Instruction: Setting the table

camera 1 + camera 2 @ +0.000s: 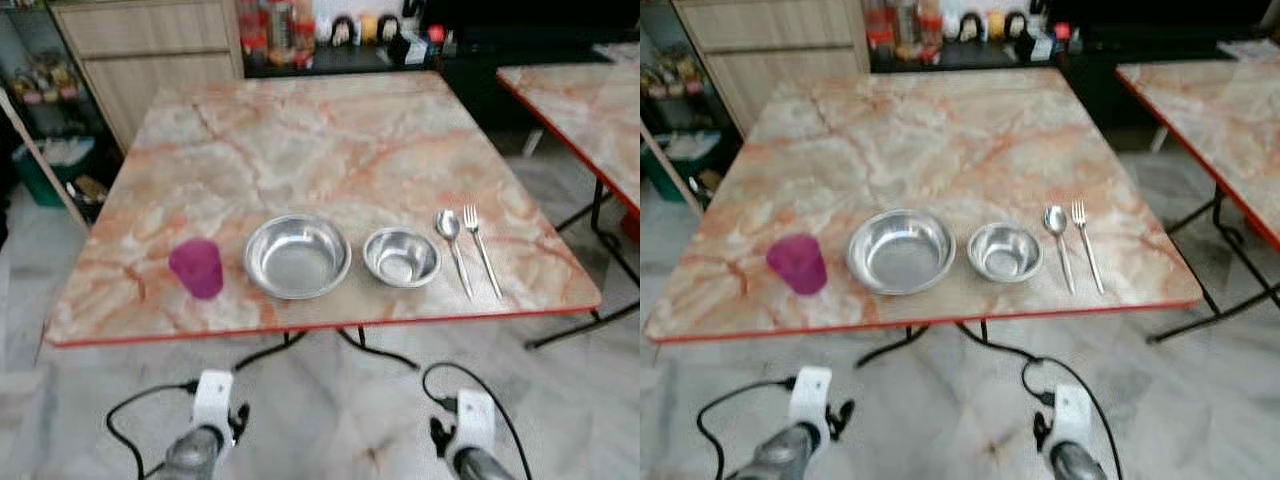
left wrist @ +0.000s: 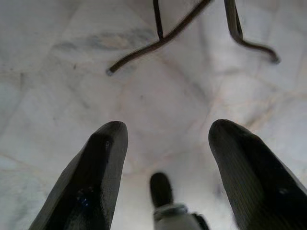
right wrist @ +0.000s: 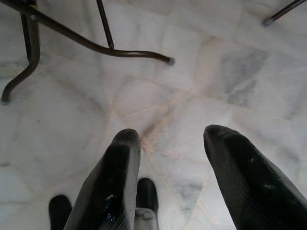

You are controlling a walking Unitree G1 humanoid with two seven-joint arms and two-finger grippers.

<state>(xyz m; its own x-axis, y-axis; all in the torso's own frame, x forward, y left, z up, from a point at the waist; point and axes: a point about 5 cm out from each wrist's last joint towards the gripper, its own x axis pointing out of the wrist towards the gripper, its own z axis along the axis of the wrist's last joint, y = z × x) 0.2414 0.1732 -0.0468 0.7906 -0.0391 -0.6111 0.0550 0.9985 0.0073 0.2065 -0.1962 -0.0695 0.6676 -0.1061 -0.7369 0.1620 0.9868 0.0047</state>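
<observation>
Left eye view looks down on a marble-patterned table (image 1: 330, 140) with a red edge, its near edge running across just above the arms. Along that near side, from left to right, stand a cup (image 1: 197, 267), a big bowl (image 1: 297, 256), a small bowl (image 1: 401, 256), a spoon (image 1: 454, 248) and a fork (image 1: 482, 250).

The cup is pink and upright, near the left corner and set back a little from the red edge. The big bowl sits just beside it, apart from it, and the small bowl stands just beside the big one with a narrow gap between. Spoon and fork lie side by side, not touching, handles pointing toward the near edge and stopping short of it. The far half of the tabletop is bare marble.

At the far left is a wooden cabinet (image 1: 150, 50); at the right, a second table (image 1: 590, 110) with the same top, a strip of floor between the two.

Both arms hang low in front of the table, below its edge. The left gripper (image 2: 165, 163) points down at the pale tiled floor (image 2: 72, 72), fingers spread wide with nothing between them; dark table legs (image 2: 163, 40) curve across the tiles ahead. The right gripper (image 3: 170, 167) hangs likewise, fingers apart and empty over the tiles.
</observation>
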